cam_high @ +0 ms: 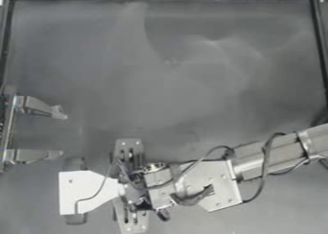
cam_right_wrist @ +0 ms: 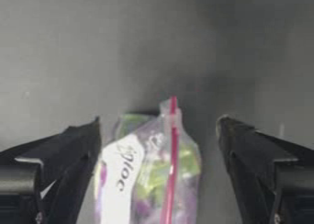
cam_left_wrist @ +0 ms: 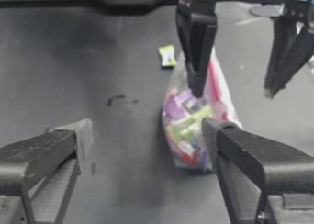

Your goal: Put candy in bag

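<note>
On the bag's (cam_right_wrist: 150, 172) white label panel (cam_right_wrist: 120, 182), lettering ending in "loc" is read in the right wrist view; the rest of the word is cut off. The bag is seen there as a clear plastic zip bag with a pink-red seal strip (cam_right_wrist: 171, 163) running along its length, and green and purple contents show through the plastic. In the left wrist view pink, green, purple and white pieces are made out inside it (cam_left_wrist: 187, 126).

The bag is placed between the spread fingers of the right gripper (cam_right_wrist: 159, 126), whose jaws are held wide apart with neither finger touching the plastic. The left gripper (cam_left_wrist: 144, 131) is also held wide, with nothing between its jaws; its right finger (cam_left_wrist: 245, 159) is seen just beside the bag's lower part.

The candy (cam_left_wrist: 167, 56), a small pale yellow-green wrapped sweet, is seen on the dark table (cam_left_wrist: 92, 71) just beside the bag's upper end and near one finger of the right gripper.

From above, the left gripper is found at the table's left edge and the right gripper lower down, left of the middle, the left gripper (cam_high: 131, 190) facing the right gripper (cam_high: 137, 182); the bag and candy cannot be made out there.
</note>
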